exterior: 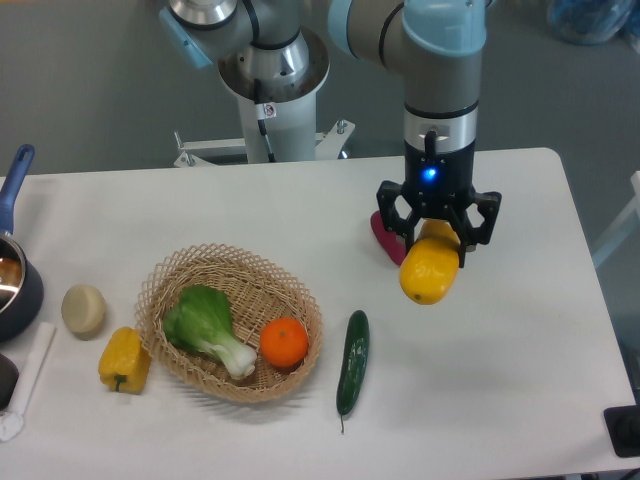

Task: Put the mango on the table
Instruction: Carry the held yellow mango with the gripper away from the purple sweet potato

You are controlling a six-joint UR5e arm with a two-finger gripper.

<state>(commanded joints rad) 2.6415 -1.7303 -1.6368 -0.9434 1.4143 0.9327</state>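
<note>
The mango (pixel 430 272) is a smooth yellow oval shading to orange at its upper end. My gripper (pixel 437 235) is shut on it from above, its black fingers around the orange end. The mango hangs a little above the white table (pixel 520 360), right of centre. I cannot tell whether its lower end touches the surface.
A dark red vegetable (pixel 384 236) lies just left of the gripper. A cucumber (pixel 352 362) lies in front. A wicker basket (pixel 170 280) holds bok choy (pixel 207 324) and an orange (pixel 284 342). A yellow bell pepper (pixel 122 361), a potato (pixel 84 309) and a blue pot (pixel 12 290) are at the left.
</note>
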